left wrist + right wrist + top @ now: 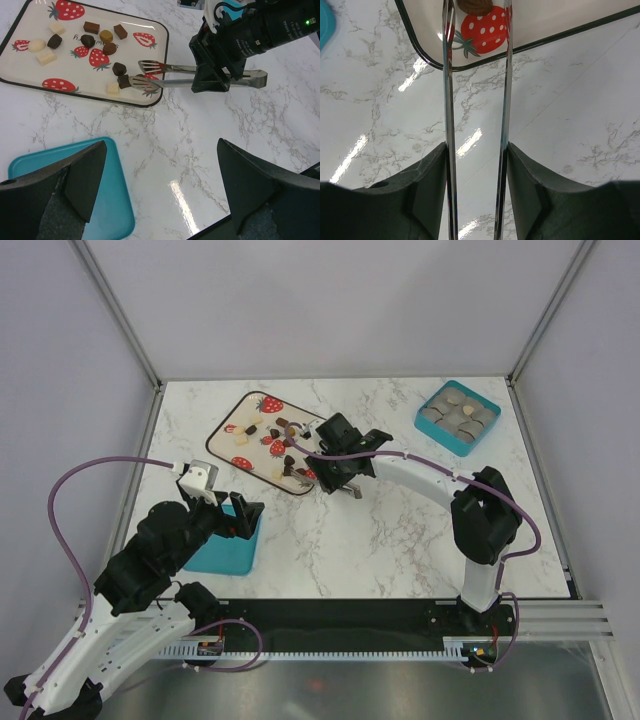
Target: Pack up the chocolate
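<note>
The chocolate (268, 435) lies as several small dark, light brown and cream pieces on a strawberry-print tray (232, 412). My right gripper (332, 470) is shut on metal tongs (200, 75), whose slotted tips reach over the tray's near corner beside a dark piece (124, 81). In the right wrist view my right gripper (476, 150) presses on both tong arms (448, 100), and a brown piece (475, 5) shows between them at the top edge. My left gripper (161, 145) is open and empty, hovering over the marble beside a teal lid (100, 200).
A teal box (458, 416) with grey cups, some holding pieces, stands at the back right. The teal lid (225, 550) lies at the front left under my left arm. The tabletop is white marble inside grey walls.
</note>
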